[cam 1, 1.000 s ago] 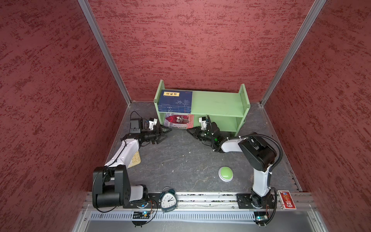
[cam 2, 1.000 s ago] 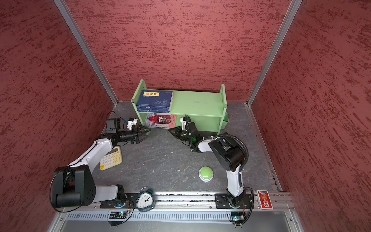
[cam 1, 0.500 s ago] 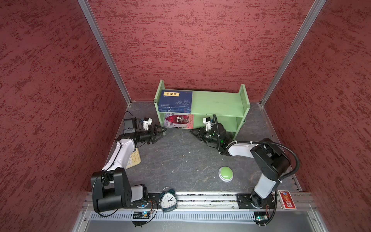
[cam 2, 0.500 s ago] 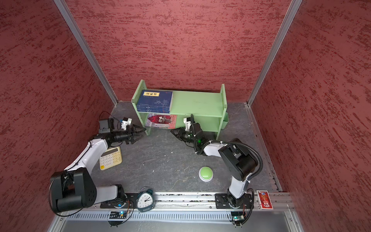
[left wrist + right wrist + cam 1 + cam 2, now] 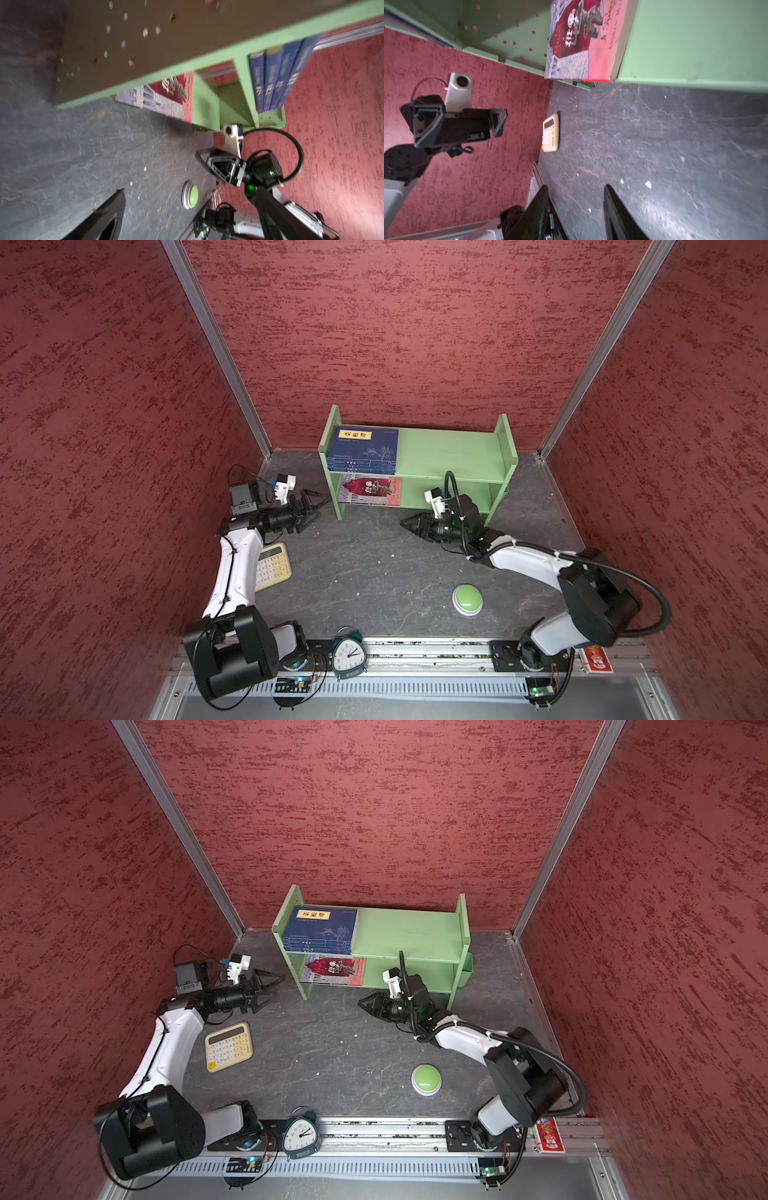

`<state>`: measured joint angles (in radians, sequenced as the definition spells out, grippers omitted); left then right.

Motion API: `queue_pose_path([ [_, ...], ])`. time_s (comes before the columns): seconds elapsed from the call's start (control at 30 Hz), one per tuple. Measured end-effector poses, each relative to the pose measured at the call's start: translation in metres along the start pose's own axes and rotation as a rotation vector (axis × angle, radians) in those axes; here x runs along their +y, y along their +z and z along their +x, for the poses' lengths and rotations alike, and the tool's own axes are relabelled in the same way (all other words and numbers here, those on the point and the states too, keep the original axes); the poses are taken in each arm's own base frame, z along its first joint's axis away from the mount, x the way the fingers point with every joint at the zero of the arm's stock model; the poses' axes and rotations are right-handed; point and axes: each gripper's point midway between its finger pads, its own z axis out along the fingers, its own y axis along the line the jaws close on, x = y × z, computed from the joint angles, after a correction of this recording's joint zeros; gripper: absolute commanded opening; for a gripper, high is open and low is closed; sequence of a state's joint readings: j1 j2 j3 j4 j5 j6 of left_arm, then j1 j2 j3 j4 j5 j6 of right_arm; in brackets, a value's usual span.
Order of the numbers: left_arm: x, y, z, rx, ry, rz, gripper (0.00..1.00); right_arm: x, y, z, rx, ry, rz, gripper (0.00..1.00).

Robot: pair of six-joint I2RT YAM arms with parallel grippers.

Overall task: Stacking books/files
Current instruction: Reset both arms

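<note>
Four thin navy paperbacks [image 5: 362, 445] lie flat in a squared pile at the left end of the top board of a pale green two-tier shelf [image 5: 451, 452]. The uppermost shows a yellow title label. The red-and-white illustrated paperback [image 5: 370, 490] lies flat on the lower board directly under them, its back part hidden by the board above. Its near edge seems about flush with the shelf front, though both wrist views are smeared.

The left gripper [image 5: 316, 509] hangs just beside the shelf's left side panel, its black triangular fingers spread wide with nothing in them. The right gripper [image 5: 575, 207] hovers well above the mottled, stone-grey table [image 5: 365, 572] in front of the lower tier, fingers parted and bare.

A cream calculator [image 5: 228, 1046] is half covered by the left forearm in a top view. A domed green button [image 5: 467, 598] lies near the right arm, and a round alarm clock [image 5: 349, 653] stands at the front rail. A small red packet [image 5: 597, 659] is partly cut off behind the right arm's base
</note>
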<state>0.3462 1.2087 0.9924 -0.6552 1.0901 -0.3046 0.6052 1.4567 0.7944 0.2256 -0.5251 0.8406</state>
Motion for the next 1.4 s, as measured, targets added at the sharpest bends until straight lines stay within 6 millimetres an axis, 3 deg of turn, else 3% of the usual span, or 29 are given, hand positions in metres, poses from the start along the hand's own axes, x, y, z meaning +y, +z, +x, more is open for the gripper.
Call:
queue_pose_path([
  [0.13,0.006,-0.02,-0.018,-0.102,0.044,-0.067,0.99,0.029,-0.041,-0.007,-0.038,-0.149,0.057,0.71],
  [0.23,0.018,-0.031,-0.029,-0.178,0.078,-0.128,0.99,0.058,-0.081,-0.029,-0.145,-0.268,0.121,0.79],
  [0.37,0.037,-0.036,-0.029,-0.242,0.117,-0.188,1.0,0.083,-0.141,-0.06,-0.351,-0.38,0.235,0.91],
  [0.43,0.044,-0.035,-0.026,-0.263,0.145,-0.201,0.99,0.088,-0.167,-0.07,-0.451,-0.409,0.29,0.99],
  [0.6,0.063,-0.031,-0.027,-0.311,0.231,-0.223,0.99,0.078,-0.223,-0.098,-0.683,-0.413,0.469,0.99],
  [0.83,0.101,-0.015,-0.032,-0.339,0.299,-0.243,0.99,0.028,-0.283,-0.145,-0.897,-0.395,0.773,0.99],
  [0.93,0.121,-0.007,-0.033,-0.35,0.314,-0.257,0.99,-0.004,-0.305,-0.153,-0.981,-0.386,0.86,0.99],
  [1.1,0.148,0.004,-0.033,-0.376,0.345,-0.287,0.99,-0.083,-0.323,-0.143,-1.04,-0.342,0.993,0.99],
  [1.23,0.161,0.006,-0.036,-0.421,0.382,-0.314,1.0,-0.155,-0.325,-0.118,-1.017,-0.273,1.088,0.99],
  [1.4,0.166,0.003,-0.046,-0.485,0.426,-0.336,0.99,-0.204,-0.317,-0.096,-0.983,-0.259,1.132,0.99],
])
